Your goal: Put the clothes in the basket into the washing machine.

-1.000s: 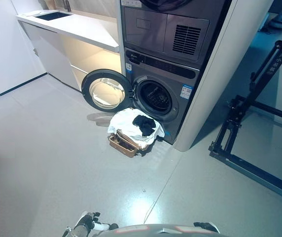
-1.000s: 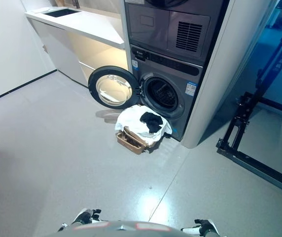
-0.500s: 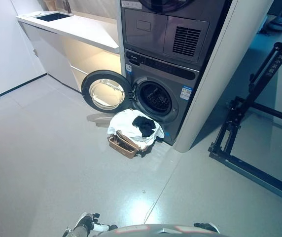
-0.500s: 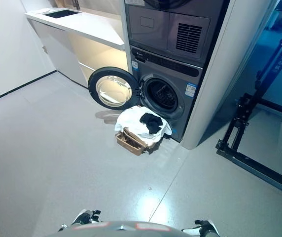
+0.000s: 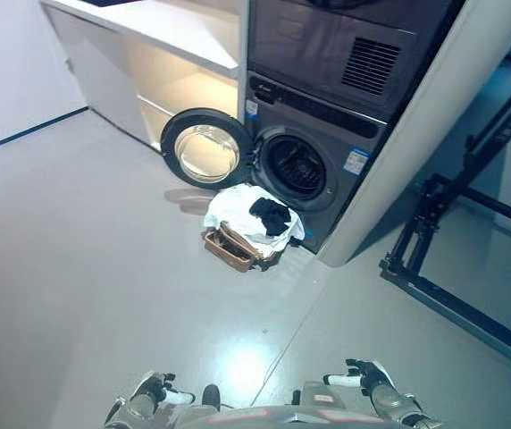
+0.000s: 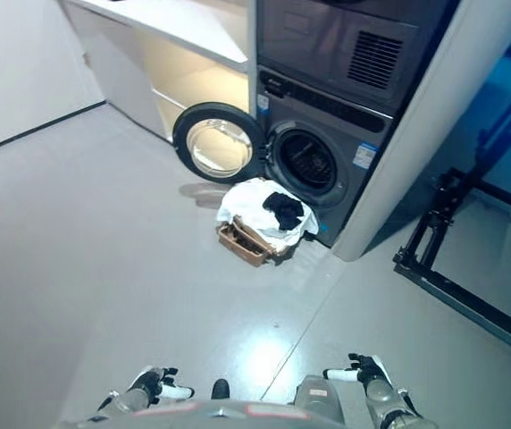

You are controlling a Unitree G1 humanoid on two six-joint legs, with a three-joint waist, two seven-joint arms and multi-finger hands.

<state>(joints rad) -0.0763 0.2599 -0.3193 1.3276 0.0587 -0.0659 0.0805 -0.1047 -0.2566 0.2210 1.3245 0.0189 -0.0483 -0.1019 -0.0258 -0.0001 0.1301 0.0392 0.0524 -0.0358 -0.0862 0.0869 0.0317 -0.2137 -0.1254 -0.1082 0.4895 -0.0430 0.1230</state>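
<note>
A brown wicker basket [image 5: 230, 250] stands on the grey floor right in front of the washing machine [image 5: 314, 147]. A white cloth [image 5: 232, 209] is heaped over the basket, with a black garment [image 5: 272, 214] on top. The machine's round door [image 5: 205, 147] is swung open to the left, and the dark drum [image 5: 293, 167] shows. Both hands hang low at the bottom edge, far from the basket: my left hand [image 5: 153, 392] and my right hand [image 5: 367, 378], each with fingers spread open and holding nothing.
A white counter with open lit shelves [image 5: 171, 63] runs left of the machine. A second appliance [image 5: 349, 49] is stacked above it, beside a white pillar [image 5: 398, 147]. A black metal frame [image 5: 456, 259] stands on the floor at right.
The whole view has tipped downward and shifted, so the camera moved. Both hands now show more fully at the bottom edge. Basket and clothes lie as before.
</note>
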